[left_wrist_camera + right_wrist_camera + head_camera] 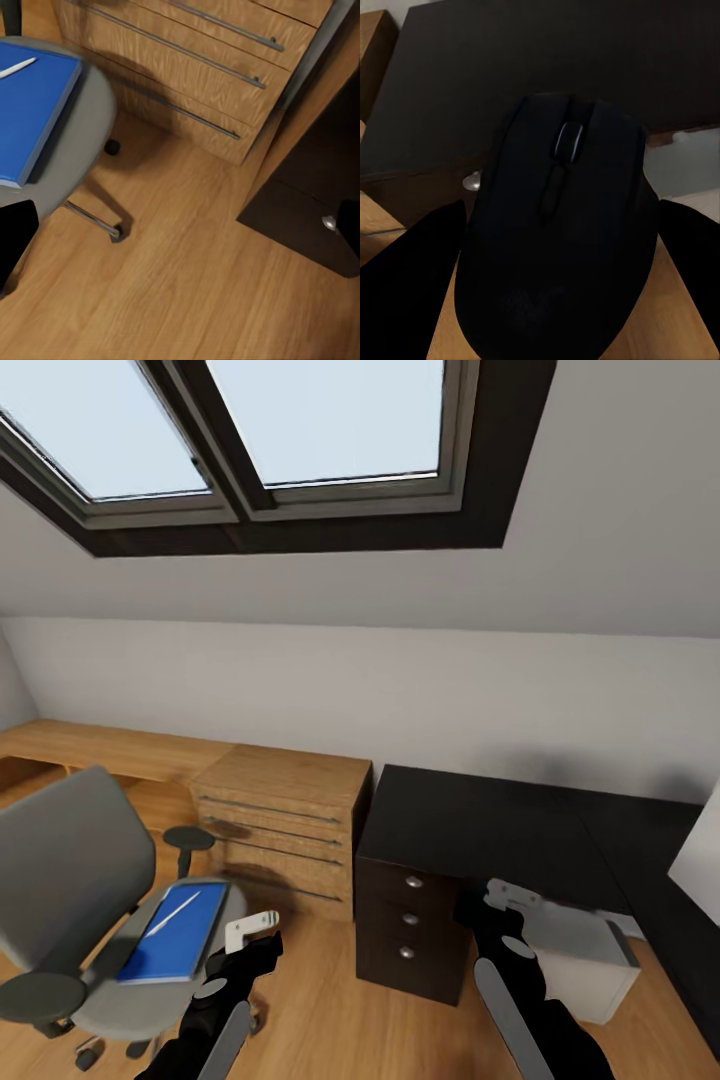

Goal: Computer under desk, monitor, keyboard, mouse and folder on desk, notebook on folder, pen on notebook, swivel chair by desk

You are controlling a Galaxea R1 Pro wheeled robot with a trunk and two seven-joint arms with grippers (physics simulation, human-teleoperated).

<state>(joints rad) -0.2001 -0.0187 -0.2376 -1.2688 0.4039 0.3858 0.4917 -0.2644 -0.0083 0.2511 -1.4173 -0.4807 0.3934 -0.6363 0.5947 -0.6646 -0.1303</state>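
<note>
— Sloped white walls and a skylight are closing in over a wooden floor, and the desk is sitting against the far wall with its black top looking bare. How far along is the robot?

— Early, by the look of it. The right gripper is carrying the mouse, its dark fingers pressing in on either side, and it is hovering just off the desk's near edge above the drawer unit. No mouse is lying on the desktop yet.

— And the chair?

— The swivel chair is standing well apart from the desk, in front of the low wooden shelving. The folder is lying flat on its seat with a thin white pen resting on top, so that move is not yet done. A pale grey-white box, probably the computer, is tucked under the desk.

— What is the left gripper doing?

— Hanging just beside the chair seat, holding nothing as far as the pictures are showing; whether its jaws are parted or closed, nobody can tell.

— Anything hard to read?

— A pale slab is being cut off at the right edge; it may be the monitor's back. The notebook is not distinguishable.
</note>
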